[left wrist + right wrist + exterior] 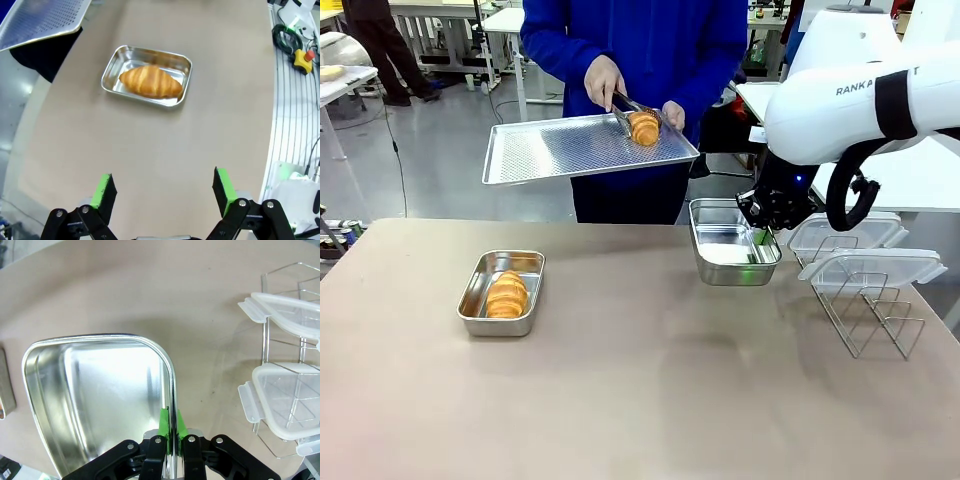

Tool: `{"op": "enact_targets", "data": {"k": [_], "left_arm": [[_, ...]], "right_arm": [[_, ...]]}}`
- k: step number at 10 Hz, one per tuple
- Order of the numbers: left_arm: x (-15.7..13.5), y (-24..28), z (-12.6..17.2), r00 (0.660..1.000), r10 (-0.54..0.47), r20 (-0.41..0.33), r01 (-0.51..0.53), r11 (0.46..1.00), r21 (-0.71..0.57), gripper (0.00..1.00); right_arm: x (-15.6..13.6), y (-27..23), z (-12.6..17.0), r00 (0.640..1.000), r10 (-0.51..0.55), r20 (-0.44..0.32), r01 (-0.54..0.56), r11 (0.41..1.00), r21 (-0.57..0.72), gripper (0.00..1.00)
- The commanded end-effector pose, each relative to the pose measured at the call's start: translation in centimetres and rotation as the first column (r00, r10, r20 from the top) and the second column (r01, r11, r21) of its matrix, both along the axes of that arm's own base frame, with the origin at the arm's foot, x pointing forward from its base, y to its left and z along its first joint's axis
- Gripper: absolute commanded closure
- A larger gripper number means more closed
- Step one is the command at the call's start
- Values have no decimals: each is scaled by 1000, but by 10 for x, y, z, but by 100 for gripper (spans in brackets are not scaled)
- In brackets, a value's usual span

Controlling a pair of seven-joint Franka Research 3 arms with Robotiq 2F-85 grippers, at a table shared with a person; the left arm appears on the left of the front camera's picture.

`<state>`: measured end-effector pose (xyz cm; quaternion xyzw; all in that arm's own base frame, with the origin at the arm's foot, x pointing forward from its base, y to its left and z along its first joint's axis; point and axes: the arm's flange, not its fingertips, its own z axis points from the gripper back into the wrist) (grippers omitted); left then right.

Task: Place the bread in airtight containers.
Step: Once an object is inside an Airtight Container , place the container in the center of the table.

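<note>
One croissant (506,295) (150,82) lies in a steel tin (498,326) (112,75) on the table's left. My left gripper (164,191) hovers open well short of that tin, nothing between its fingers. A second croissant (644,128) is pinched in tongs (623,105) held by the person over a perforated tray (550,148). My right gripper (761,236) (171,424) is shut on the side rim of an empty tin (720,270) (100,390), which it holds tilted at the far right of the table, near the person.
Two clear plastic lids (865,268) (280,400) rest on a wire rack (875,325) at the table's right edge, just beside the held tin. The person stands at the far side holding the tray above the table's edge. The brown tabletop (640,400) lies bare in the middle and front.
</note>
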<state>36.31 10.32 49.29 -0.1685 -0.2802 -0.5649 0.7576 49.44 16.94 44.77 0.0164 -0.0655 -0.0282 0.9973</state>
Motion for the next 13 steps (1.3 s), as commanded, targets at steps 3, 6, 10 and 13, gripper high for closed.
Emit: {"op": "enact_targets", "data": {"k": [3,6,10,13], "left_arm": [[-2,0,-1,1000,-13,0,13,1000,7,0],[-2,0,-1,1000,-13,0,13,1000,7,0],[-2,0,-1,1000,-13,0,13,1000,7,0],[-2,0,-1,1000,-13,0,13,1000,7,0]], "right_arm": [[0,-1,4,1000,-1,10,1,1000,2,96],[0,-1,4,1000,-1,10,1,1000,2,96],[0,-1,4,1000,-1,10,1,1000,2,96],[0,-1,4,1000,-1,10,1,1000,2,96]]}}
